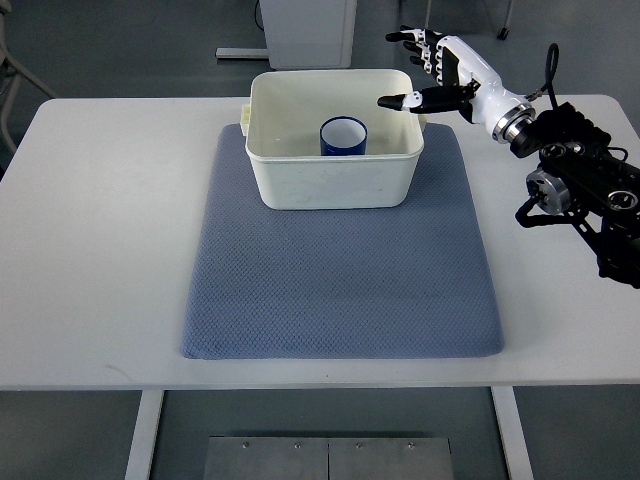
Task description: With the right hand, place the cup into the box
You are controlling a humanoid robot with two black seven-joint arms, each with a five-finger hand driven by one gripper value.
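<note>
A white tabletop (110,220) is seen filling most of the view, its corners rounded. A blue-grey textured mat (340,280) is laid flat on it, centred, its near edge kept just short of the tabletop's near edge. Grey floor (130,40) is shown beyond the far edge. A white cabinet-like unit (308,30) is set on that floor at the far centre, with a flat white foot (240,52) at its left base. A curved pale frame (20,70) is partly visible at the far left. Below the near edge, two white legs (145,432) are seen, and a grey metal plate (328,458) with small screws is fixed between them.
</note>
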